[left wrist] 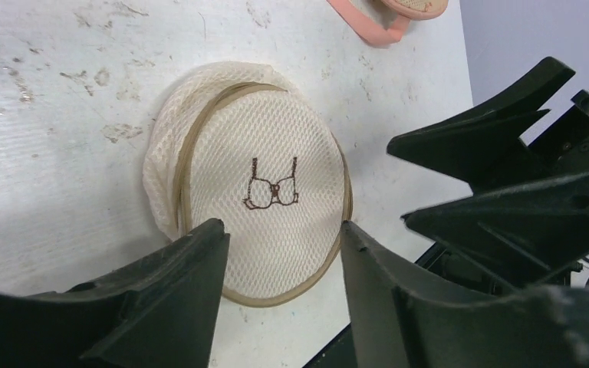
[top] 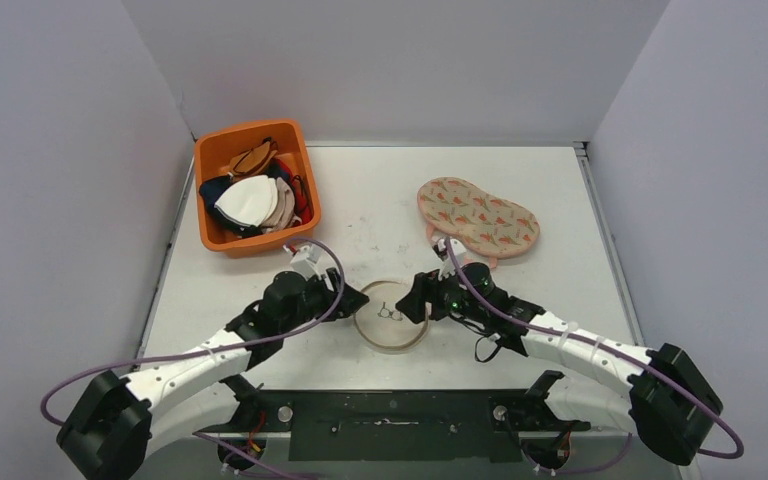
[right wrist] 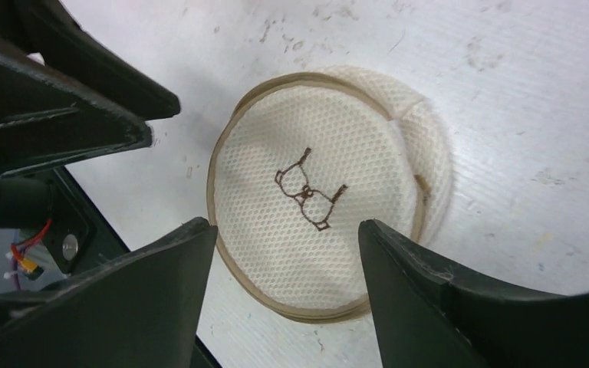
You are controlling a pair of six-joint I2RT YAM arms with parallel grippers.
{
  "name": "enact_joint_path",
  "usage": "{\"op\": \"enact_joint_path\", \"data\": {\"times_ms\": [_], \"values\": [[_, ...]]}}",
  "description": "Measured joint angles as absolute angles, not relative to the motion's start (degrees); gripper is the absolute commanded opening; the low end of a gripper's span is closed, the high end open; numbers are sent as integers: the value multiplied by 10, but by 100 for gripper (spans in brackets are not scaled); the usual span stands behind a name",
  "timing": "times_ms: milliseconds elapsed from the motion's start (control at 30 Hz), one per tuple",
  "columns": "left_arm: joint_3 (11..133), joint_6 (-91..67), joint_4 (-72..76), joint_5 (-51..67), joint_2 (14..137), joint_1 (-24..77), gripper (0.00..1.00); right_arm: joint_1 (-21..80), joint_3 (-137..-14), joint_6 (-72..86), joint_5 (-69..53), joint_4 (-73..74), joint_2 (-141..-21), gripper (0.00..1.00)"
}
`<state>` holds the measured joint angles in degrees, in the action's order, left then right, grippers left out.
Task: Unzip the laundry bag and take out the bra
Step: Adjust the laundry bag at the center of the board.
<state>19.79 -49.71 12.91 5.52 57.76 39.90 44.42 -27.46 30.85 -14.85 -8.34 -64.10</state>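
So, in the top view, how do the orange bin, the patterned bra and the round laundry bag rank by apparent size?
Largest: orange bin.
Middle: patterned bra.
Smallest: round laundry bag.

Cream mesh laundry bag (left wrist: 264, 146); orange bin (top: 255, 243)

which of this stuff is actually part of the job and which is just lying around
Part of the job: mesh laundry bag; left hand and right hand, both open over it; carrot-print bra, possibly the one taken out.
Lying about: orange bin of other bras.
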Motion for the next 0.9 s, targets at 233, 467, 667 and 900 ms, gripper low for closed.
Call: {"op": "enact_joint_path", "data": {"times_ms": [233,467,667,900], "values": [[193,-517,40,-4,467,392,97,388,-251,340,-124,-70,-586,77],[136,-538,68,31,503,375,98,371,-200,372,-130,-83,-620,76],[139,-535,133,79,617,374,88,371,-189,385,-132,-97,-620,75],[180,-521,190,98,722,374,70,371,-177,387,-131,-93,-572,75]]}}
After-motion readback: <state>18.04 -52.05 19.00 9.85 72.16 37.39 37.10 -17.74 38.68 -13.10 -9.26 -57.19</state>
